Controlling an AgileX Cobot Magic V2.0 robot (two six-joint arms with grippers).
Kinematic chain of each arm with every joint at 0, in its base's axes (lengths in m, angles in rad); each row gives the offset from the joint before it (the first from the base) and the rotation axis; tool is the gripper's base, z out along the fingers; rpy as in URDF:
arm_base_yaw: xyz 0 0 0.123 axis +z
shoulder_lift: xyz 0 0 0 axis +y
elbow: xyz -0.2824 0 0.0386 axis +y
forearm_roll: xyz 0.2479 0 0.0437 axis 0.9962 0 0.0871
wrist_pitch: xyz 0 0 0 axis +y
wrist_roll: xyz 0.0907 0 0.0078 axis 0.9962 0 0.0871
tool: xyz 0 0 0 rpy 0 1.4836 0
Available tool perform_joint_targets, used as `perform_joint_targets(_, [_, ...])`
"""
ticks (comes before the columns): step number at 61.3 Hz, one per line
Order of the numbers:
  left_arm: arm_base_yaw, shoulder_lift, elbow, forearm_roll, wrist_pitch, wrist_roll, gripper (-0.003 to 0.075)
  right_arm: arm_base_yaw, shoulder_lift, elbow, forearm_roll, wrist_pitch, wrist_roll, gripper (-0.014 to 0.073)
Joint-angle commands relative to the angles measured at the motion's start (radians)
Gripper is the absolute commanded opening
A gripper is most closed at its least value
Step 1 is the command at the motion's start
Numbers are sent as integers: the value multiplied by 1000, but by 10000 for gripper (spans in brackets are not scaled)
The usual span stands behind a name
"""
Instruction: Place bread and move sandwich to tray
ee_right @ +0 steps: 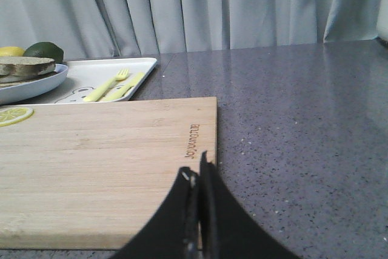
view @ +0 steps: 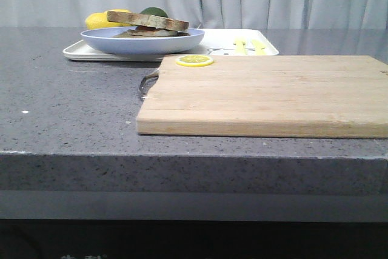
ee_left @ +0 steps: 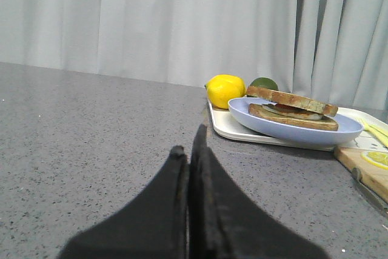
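Both end effectors look parked, which fits a task that seems finished. The left end effector (ee_left: 189, 168), at the bottom centre of its wrist view, has its fingers pressed together on nothing, low over bare grey worktop (ee_left: 91, 137). The right end effector (ee_right: 199, 180), bottom centre of its view, is likewise closed and empty, over the near edge of the wooden cutting board (ee_right: 109, 162).

In the upper left of the front view, the bread (view: 147, 20) tops the sandwich (view: 145, 28) on its blue plate (view: 142, 42), and the plate sits on the tray (view: 212, 43).

The board carries a small burnt-in logo (ee_right: 194, 141), too small to read. A lemon slice (view: 194, 60) lies on its far corner.
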Motion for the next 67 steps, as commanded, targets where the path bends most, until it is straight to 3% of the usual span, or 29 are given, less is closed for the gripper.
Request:
perform_joint_targets(1, [0,-23,0,1,-81,-7,-20,-4,-19,-2,-13,-84,-7,-66])
perform_joint_targets(67, [0,-23,0,1,-81,-7,-20,-6,-19,-2,-85,-130,40,-66])
